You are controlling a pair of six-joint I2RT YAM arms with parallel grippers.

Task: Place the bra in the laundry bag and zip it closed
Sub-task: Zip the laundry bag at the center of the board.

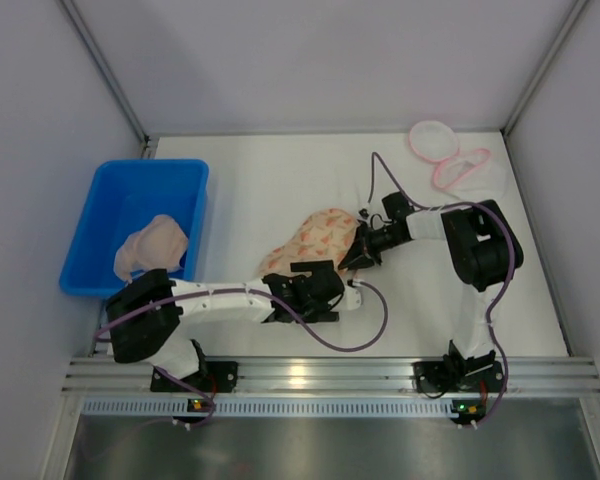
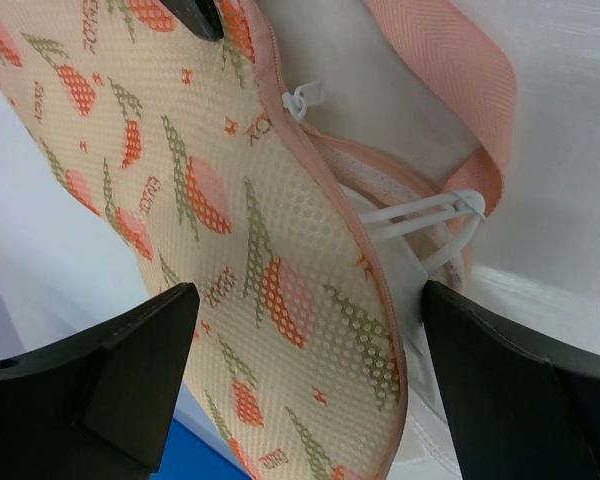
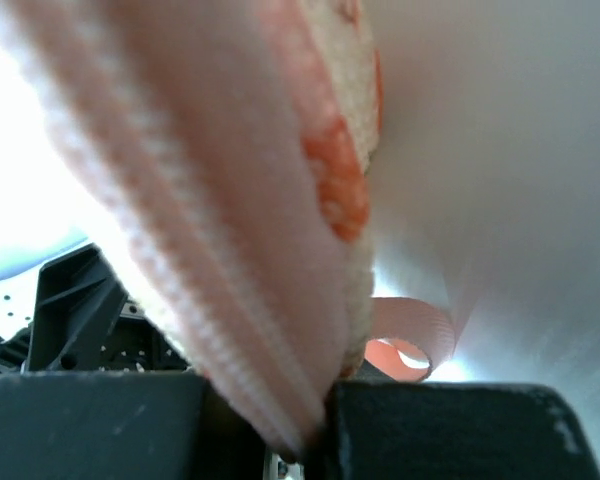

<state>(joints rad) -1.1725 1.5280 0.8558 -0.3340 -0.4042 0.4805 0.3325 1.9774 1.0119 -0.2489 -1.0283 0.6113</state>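
Laundry bag [image 1: 315,235] mid-table: R pincer [image 3: 315,420] pinches zip edge, L pincer [image 2: 305,330] agape.

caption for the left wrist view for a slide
Left fingers spread either side of the peach-print mesh laundry bag, zipper pull showing

Left tool [image 2: 308,335] and right tool [image 3: 315,425] hem the laundry bag [image 1: 315,235]; blue bin [image 1: 150,166] well left.

White tabletop [image 1: 280,180], blue bin [image 1: 130,195] at left edge, printed mesh laundry bag [image 1: 315,240] mid-table, pink-rimmed mesh piece [image 1: 450,160] in far right corner.
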